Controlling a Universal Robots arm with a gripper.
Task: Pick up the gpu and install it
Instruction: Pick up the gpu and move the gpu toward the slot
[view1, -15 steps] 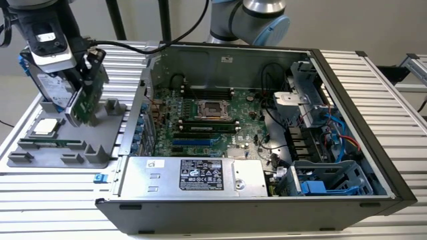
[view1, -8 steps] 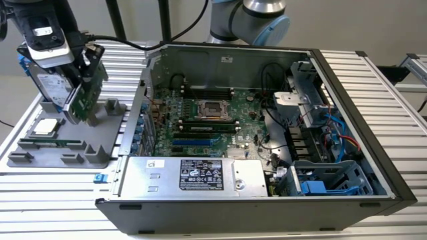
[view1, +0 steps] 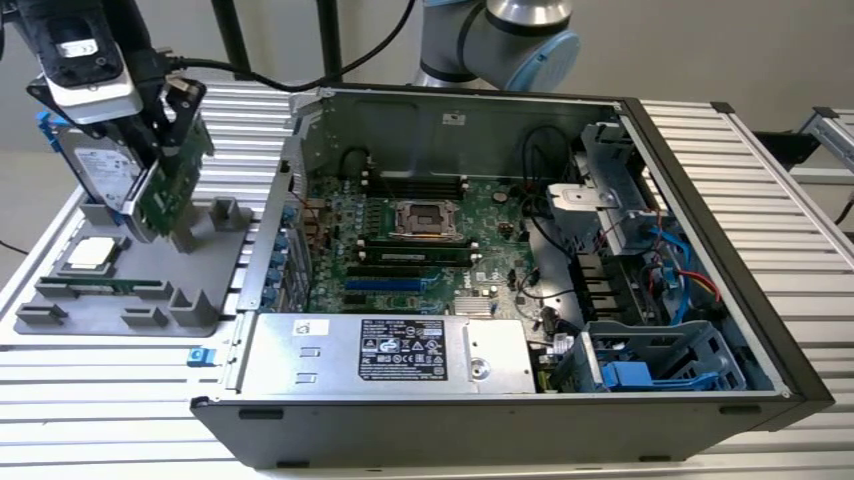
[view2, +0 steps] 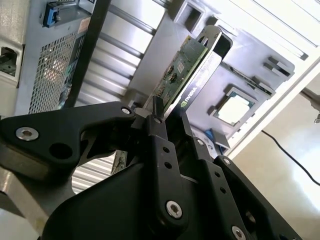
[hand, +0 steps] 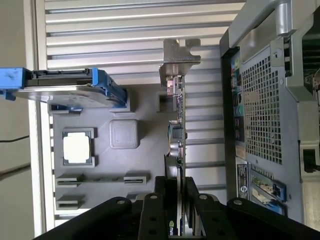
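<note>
- Exterior view's left: the tool (view1: 163, 135) is clamped tight on the gpu (view1: 174, 190), which hangs edge-down and slightly tilted over the grey holder tray (view1: 200, 300), beside the hard drive (view1: 104, 170).
- In both wrist views the card's long axis runs straight out from the tool, with its metal bracket (hand: 177, 55) at the far end in the first.
- The open computer case (view1: 694, 140) lies toward the exterior view's right.

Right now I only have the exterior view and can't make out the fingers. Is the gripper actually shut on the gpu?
Observer: Yes. In both wrist views the gripper has a finger clamped on each face of the gpu.
Operator: Is it touching the hard drive?
Observer: No. The first wrist view shows bare tray between the hard drive and the gpu.
Operator: Which end is free?
Observer: The end with the silver bracket. It points away from the gripper.
</note>
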